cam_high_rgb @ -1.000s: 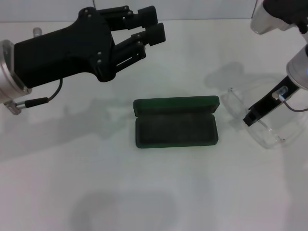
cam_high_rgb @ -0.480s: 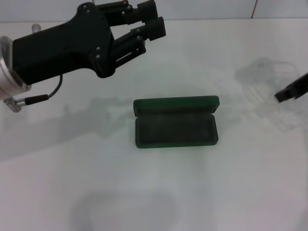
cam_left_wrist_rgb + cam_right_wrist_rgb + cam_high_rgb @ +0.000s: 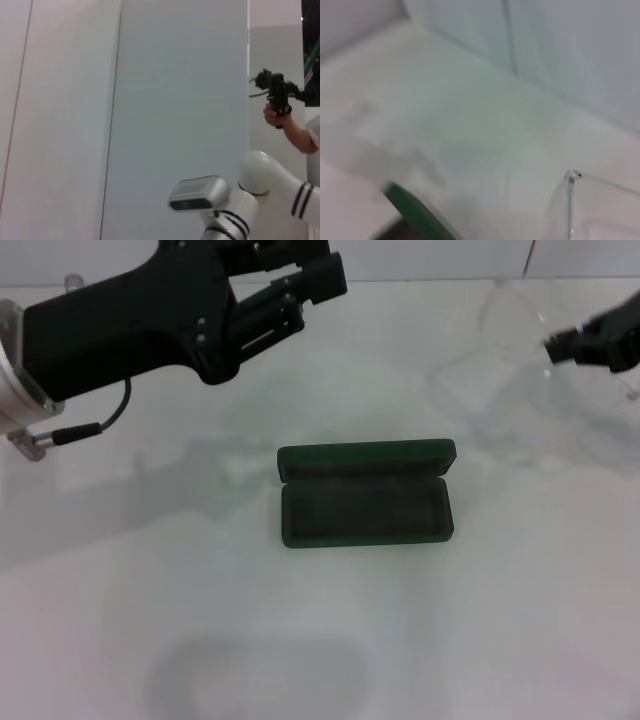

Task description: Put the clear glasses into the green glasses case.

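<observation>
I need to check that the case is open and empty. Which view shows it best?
The head view: the whole case lies open on the table, lid back, dark lining bare, nothing inside. The right wrist view catches only a green corner. The left wrist view misses it, facing a wall.

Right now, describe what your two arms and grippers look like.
The left gripper is matte black, a blocky angular body with small screws and jointed fingers ending in squared pads. It joins a silver wrist ring; a thin black cable runs to a metal plug. The right gripper shows only a black tip. An arm in the left wrist view is white with dark bands.
</observation>
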Available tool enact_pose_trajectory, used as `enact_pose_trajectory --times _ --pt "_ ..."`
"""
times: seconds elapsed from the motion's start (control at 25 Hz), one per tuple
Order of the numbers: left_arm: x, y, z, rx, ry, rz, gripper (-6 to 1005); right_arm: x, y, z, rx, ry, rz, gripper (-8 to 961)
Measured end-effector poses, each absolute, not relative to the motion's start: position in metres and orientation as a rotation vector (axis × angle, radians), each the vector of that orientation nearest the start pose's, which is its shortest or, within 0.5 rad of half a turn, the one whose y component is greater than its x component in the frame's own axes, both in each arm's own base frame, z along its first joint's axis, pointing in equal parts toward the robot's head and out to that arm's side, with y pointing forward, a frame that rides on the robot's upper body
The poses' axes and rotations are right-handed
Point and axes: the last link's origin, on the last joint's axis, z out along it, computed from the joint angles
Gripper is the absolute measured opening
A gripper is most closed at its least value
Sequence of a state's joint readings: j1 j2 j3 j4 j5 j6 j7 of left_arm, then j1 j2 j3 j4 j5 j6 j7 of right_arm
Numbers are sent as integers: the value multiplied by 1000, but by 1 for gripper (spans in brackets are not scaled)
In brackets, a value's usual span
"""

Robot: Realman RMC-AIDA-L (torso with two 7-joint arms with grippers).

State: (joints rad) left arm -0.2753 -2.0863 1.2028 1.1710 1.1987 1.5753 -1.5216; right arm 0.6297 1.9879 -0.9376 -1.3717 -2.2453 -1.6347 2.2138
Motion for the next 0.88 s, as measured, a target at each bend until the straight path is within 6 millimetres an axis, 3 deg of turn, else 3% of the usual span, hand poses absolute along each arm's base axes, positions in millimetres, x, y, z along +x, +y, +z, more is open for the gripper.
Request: enact_pose_trajectory --times 0.08,0.12,0.24,0.44,0.64,0.88 --pt "-151 300 57 -2571 -191 -1367 308 159 375 102 -2666 630 197 65" --pt "-151 300 59 -2556 -194 -1384 308 154 361 111 -2701 464 340 61" --pt "-153 300 62 -2533 -201 -1400 308 153 338 122 -2737 219 551 62" --pt "-154 299 68 -2478 -217 -1463 308 175 293 144 -2623 -85 1033 62" --pt "-159 295 75 -2398 -229 -1595 307 200 263 138 -2545 -259 1201 62" --pt "-156 297 73 -2419 -208 -1633 307 212 257 117 -2565 -300 1292 62"
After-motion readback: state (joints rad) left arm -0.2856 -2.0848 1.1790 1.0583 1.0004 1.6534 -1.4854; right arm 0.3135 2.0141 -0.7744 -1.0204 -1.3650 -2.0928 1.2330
